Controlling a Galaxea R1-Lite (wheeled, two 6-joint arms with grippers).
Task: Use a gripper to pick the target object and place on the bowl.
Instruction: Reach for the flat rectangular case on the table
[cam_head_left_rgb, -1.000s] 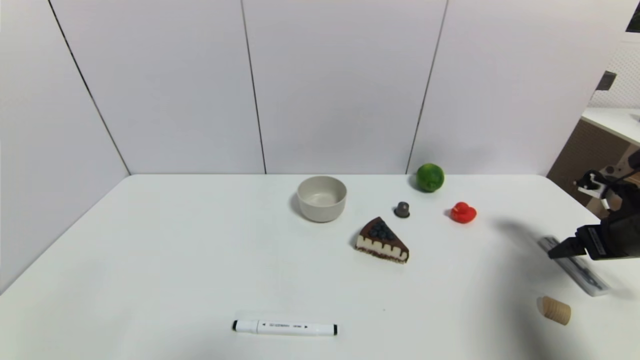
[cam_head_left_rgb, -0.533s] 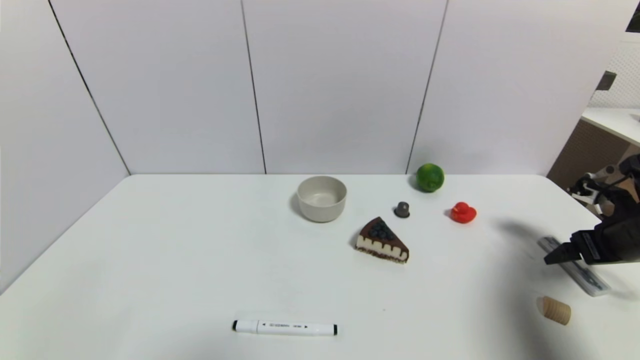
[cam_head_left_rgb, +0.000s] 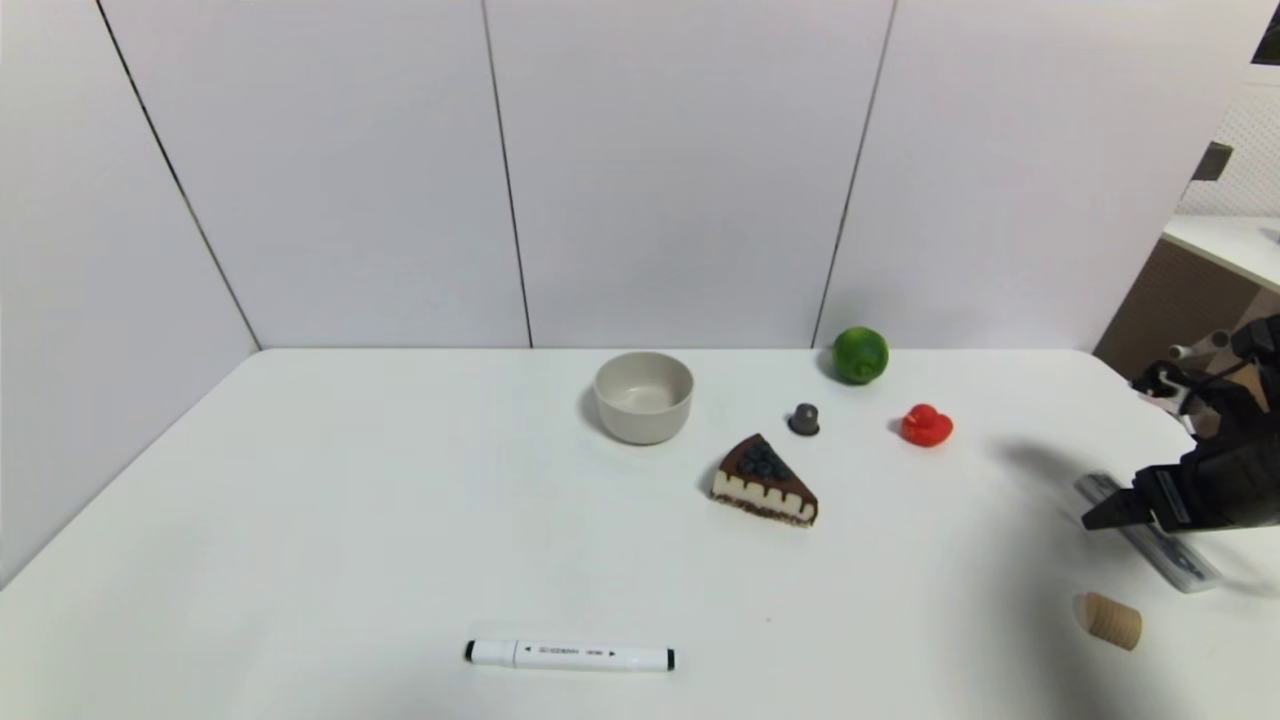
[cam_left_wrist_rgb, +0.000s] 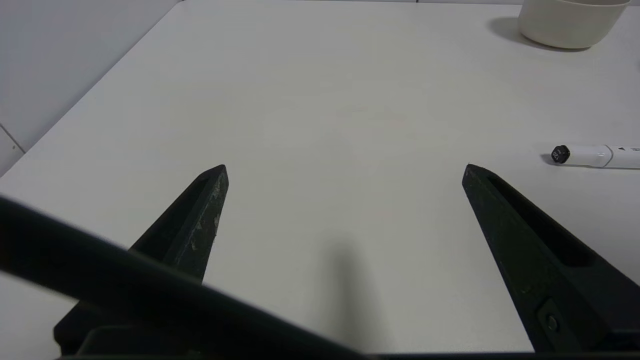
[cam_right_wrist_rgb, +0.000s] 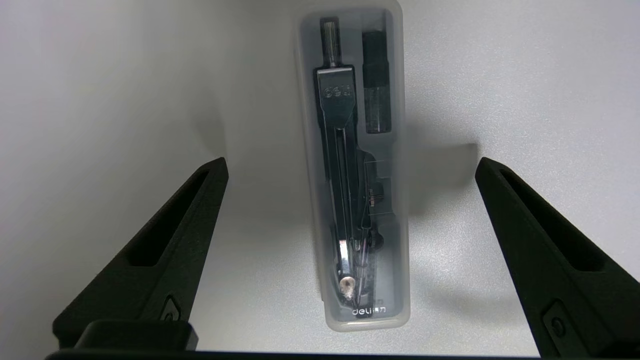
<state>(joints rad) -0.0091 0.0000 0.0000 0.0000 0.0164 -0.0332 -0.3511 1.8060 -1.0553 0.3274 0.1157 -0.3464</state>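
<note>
The translucent grey case (cam_head_left_rgb: 1160, 545) lies flat on the white table at the far right. In the right wrist view the case (cam_right_wrist_rgb: 352, 165) shows a dark compass inside. My right gripper (cam_head_left_rgb: 1105, 515) is open and hovers over the case. In its wrist view the right gripper (cam_right_wrist_rgb: 350, 167) has one finger on each side of the case, not touching it. The beige-grey bowl (cam_head_left_rgb: 643, 396) stands at the back middle, empty. It also shows in the left wrist view (cam_left_wrist_rgb: 570, 22). My left gripper (cam_left_wrist_rgb: 345, 170) is open and empty over bare table at the left.
A cake slice (cam_head_left_rgb: 765, 482), a small dark cap (cam_head_left_rgb: 804, 419), a red duck (cam_head_left_rgb: 926, 425) and a green lime (cam_head_left_rgb: 860, 355) lie between bowl and case. A cork (cam_head_left_rgb: 1112, 620) lies near the case. A white marker (cam_head_left_rgb: 570, 656) lies at the front.
My right gripper has moved a little lower and to the left over the case. Nothing else has moved.
</note>
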